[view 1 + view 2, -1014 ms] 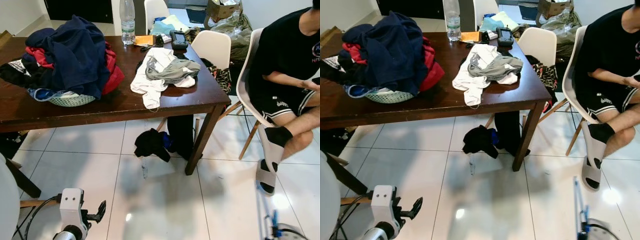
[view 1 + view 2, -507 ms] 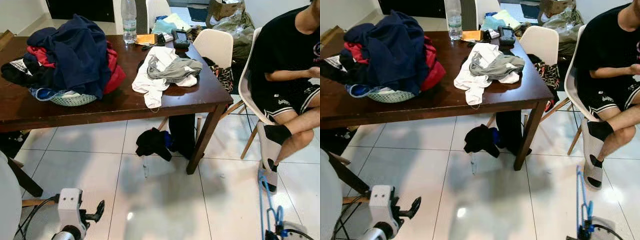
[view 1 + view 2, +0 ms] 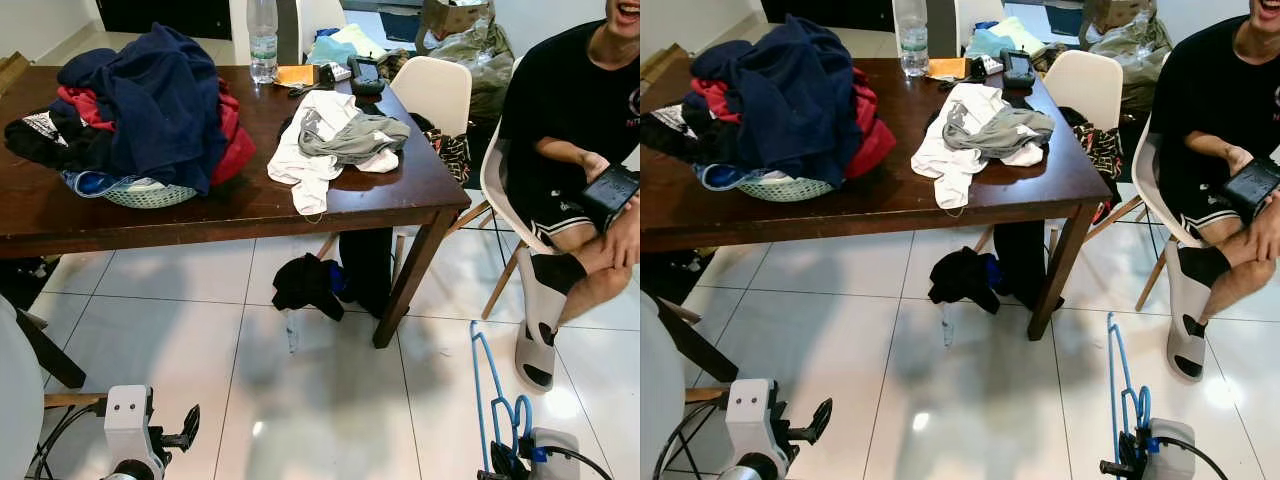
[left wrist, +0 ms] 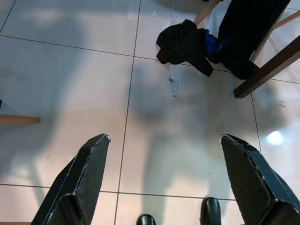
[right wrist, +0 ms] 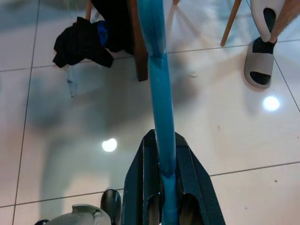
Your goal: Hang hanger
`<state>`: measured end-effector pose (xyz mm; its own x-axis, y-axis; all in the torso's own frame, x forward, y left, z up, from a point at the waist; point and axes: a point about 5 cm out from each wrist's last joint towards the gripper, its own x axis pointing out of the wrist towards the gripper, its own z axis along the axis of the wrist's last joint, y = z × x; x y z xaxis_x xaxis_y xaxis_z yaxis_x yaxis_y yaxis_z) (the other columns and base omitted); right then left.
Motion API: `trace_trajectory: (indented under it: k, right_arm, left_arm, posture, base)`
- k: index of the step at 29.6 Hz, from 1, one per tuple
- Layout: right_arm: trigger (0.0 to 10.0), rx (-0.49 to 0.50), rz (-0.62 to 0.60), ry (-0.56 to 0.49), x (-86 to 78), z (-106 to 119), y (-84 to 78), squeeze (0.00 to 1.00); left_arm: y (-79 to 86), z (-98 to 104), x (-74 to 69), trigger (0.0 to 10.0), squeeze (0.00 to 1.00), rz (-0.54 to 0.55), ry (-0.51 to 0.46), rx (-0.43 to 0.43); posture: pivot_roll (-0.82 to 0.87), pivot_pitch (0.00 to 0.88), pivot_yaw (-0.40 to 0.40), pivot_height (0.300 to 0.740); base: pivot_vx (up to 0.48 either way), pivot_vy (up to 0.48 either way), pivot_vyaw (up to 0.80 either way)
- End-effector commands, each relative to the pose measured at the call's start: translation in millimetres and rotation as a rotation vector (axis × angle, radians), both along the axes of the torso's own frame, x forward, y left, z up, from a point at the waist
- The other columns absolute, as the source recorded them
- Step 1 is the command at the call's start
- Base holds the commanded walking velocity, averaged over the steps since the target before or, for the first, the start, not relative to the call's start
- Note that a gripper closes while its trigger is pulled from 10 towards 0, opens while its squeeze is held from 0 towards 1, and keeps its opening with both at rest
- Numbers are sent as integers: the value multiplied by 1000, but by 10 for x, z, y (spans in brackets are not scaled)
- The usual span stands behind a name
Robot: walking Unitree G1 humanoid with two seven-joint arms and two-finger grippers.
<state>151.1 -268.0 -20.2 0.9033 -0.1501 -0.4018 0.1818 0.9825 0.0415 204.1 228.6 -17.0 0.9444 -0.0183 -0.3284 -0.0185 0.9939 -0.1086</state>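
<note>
— Right wrist view: what does the right gripper point(image 5: 163, 187) hold?
— A blue hanger point(image 3: 492, 385), pinched tight between its fingers. It has come up higher over the floor point(image 3: 330, 400) than before.
— And the left gripper point(image 4: 164, 173)?
— Wide open, holding nothing, low down.
— The basket point(image 3: 150, 195)?
— On the table point(image 3: 230, 205), piled with clothes point(image 3: 140, 100).

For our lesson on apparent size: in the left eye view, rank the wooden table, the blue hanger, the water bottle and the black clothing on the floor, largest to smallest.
1. Wooden table
2. Blue hanger, nearer the camera, so unsure
3. Black clothing
4. Water bottle, farthest away
</note>
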Motion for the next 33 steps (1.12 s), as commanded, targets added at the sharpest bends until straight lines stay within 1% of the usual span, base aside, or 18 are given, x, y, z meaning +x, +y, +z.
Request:
trace_trajectory:
  k: [1, 8, 13, 14, 15, 19, 21, 25, 33]
  right_arm:
    - [10000, 19, 6, 16, -36, -19, 22, 0]
    - [10000, 37, 14, 24, -19, -35, 57, 0]
    - [10000, 56, 2, 43, -33, -86, 60, 0]
    - [10000, 62, -3, 53, -47, -110, 50, 0]
    - [10000, 68, -8, 62, -57, -129, 35, 0]
    - [10000, 74, -12, 72, -66, -149, 8, 0]
    - [10000, 77, -17, 85, -65, -172, -29, 0]
    - [10000, 80, -27, 98, -60, -196, -49, 0]
    - [10000, 79, -38, 108, -18, -228, -60, 0]
  left_arm:
    - [-5, -56, -59, 10000, 0, -1, 24, -1]
    - [14, -63, -41, 10000, 0, 5, 28, -1]
    - [35, -95, -64, 10000, 0, 19, 39, -1]
    - [34, -113, -77, 10000, 0, 22, 48, -5]
    - [22, -127, -85, 10000, 0, 17, 56, -5]
    - [-4, -141, -88, 10000, 0, 7, 62, -6]
    - [-51, -152, -81, 10000, 0, 4, 61, -9]
    - [-82, -155, -67, 10000, 0, 7, 56, -7]
    - [-122, -149, -14, 10000, 0, -2, 47, -1]
  posture:
    - [80, 149, -61, 740]
    - [77, 143, -59, 740]
    - [62, 120, -50, 740]
    - [52, 97, -49, 740]
    - [55, 76, -54, 740]
    - [57, 70, -56, 740]
    - [33, 44, -68, 740]
    - [38, 43, -60, 740]
    - [43, 21, -69, 740]
  base:
    - [0, 0, 0]
    - [0, 0, 0]
    - [0, 0, 0]
    - [0, 0, 0]
    - [0, 0, 0]
    - [0, 0, 0]
    - [0, 0, 0]
    - [0, 0, 0]
    - [0, 0, 0]
